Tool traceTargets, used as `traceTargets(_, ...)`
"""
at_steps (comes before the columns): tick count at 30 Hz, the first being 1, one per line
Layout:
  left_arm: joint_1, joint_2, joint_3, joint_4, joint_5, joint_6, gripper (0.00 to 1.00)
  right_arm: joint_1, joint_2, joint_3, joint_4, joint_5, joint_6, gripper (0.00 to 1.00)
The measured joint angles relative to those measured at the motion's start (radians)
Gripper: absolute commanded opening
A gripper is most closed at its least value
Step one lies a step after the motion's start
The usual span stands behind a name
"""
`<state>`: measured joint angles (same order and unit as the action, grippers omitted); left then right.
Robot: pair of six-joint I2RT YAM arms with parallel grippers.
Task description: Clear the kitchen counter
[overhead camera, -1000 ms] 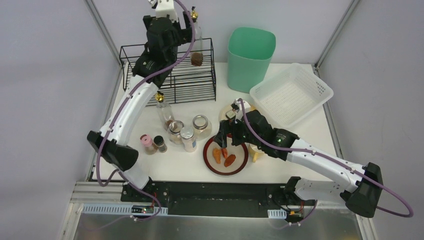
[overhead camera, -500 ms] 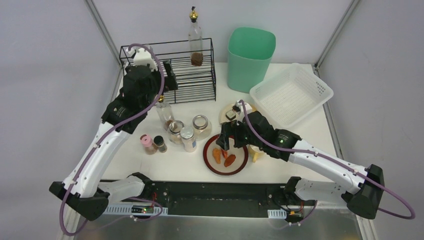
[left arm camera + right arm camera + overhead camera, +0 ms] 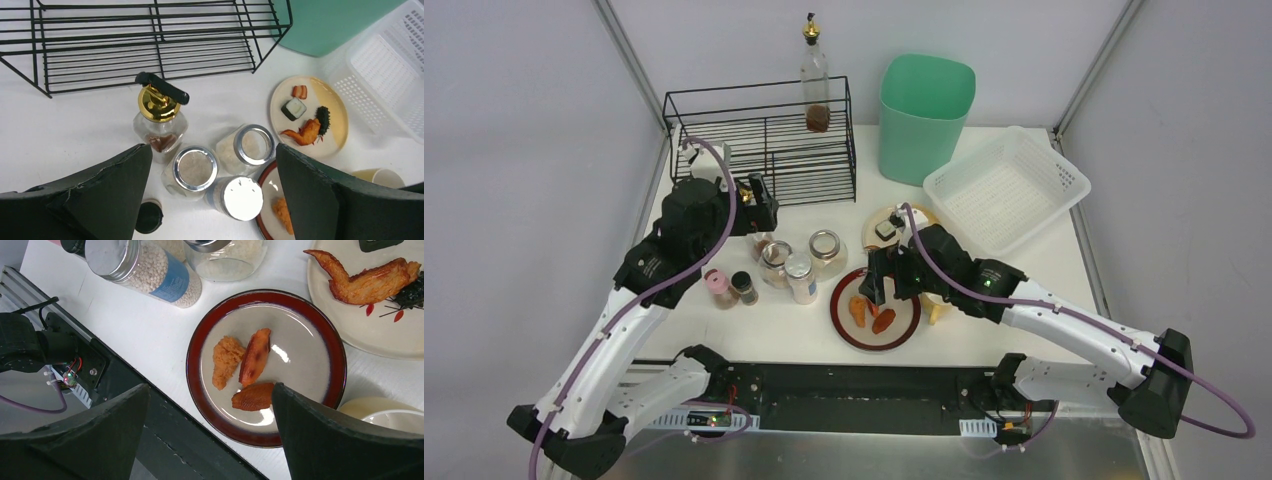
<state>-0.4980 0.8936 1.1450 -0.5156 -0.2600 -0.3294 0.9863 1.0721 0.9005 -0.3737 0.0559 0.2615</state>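
Note:
The white kitchen counter (image 3: 774, 330) holds a gold-capped bottle (image 3: 160, 117), three glass jars (image 3: 194, 170), two small spice jars (image 3: 729, 288), a red-rimmed plate (image 3: 192, 365) with three orange food pieces (image 3: 226, 360), a cream plate (image 3: 330, 107) of food and a yellow cup (image 3: 936, 305). My left gripper (image 3: 764, 205) is open and empty above the bottle and jars; it also shows in the left wrist view (image 3: 212, 195). My right gripper (image 3: 886, 283) is open and empty above the red-rimmed plate; it also shows in the right wrist view (image 3: 210, 440).
A black wire rack (image 3: 764, 140) at the back left carries an oil bottle (image 3: 814, 80). A green bin (image 3: 924, 115) stands at the back middle and a white mesh basket (image 3: 1006, 188) at the back right. A black rail (image 3: 125, 405) runs along the near edge.
My left arm has drawn back from the oil bottle on the rack and come down over the jar cluster. My right gripper has barely moved.

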Motion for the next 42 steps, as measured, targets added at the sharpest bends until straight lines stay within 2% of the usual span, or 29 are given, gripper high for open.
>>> traceTargets(13, 0.0, -0.204, -0.127, -0.063, 0.141, 0.003, 0.99, 0.004, 0.001, 0.003, -0.052, -0.001, -0.003, 1.0)
traceTargets(20, 0.0, -0.324, -0.155, -0.107, 0.162, -0.005, 0.99, 0.009, 0.001, 0.003, -0.052, -0.011, -0.003, 1.0)
traceTargets(42, 0.0, -0.34, -0.239, -0.179, 0.229, -0.043, 0.99, 0.013, 0.042, 0.003, -0.026, -0.031, -0.015, 0.99)
